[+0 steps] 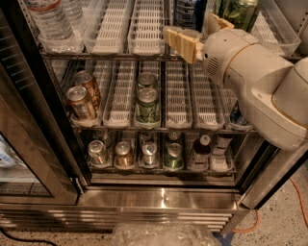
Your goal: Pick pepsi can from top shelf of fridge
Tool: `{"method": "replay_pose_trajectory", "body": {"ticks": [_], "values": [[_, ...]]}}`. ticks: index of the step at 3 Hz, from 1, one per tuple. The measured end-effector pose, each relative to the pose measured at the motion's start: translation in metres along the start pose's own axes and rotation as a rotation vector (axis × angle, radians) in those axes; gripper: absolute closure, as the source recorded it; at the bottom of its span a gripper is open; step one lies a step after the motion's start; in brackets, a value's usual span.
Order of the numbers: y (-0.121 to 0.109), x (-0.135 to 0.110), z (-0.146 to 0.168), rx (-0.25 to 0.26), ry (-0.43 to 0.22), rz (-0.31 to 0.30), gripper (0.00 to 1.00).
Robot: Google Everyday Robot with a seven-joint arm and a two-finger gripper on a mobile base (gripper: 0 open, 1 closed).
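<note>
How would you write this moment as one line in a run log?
phase: reach | gripper: open, at front of top shelf, just before pepsi can | can: upright on shelf, not gripped | fridge: door open

Anchoring on the front green can of the middle rack! Just behind it, a second green can; left of it, two copper cans; far right, a blue can. Above it, the fridge's top shelf: white lane trays, water bottles up-left, pepsi can and green-and-black can up-right. Gripper up-right too, fingers apart, just before the pepsi can. Below, the bottom rack: a row of cans and small bottles.
</note>
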State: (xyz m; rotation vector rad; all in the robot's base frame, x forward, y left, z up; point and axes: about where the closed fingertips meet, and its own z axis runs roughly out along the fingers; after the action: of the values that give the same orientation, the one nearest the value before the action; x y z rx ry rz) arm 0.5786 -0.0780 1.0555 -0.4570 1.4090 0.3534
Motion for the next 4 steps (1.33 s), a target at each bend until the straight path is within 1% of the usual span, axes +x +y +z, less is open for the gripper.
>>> {"method": "replay_pose_trajectory", "body": {"ticks": [1, 2, 3, 4], "values": [[0.000, -0.002, 0.004, -0.007, -0.006, 0.005, 0.23], [0.000, -0.003, 0.006, -0.011, -0.009, 0.011, 0.09], [0.002, -0.003, 0.014, -0.020, -0.016, 0.022, 0.09], [0.002, -0.005, 0.014, -0.020, -0.016, 0.022, 0.19]]}}
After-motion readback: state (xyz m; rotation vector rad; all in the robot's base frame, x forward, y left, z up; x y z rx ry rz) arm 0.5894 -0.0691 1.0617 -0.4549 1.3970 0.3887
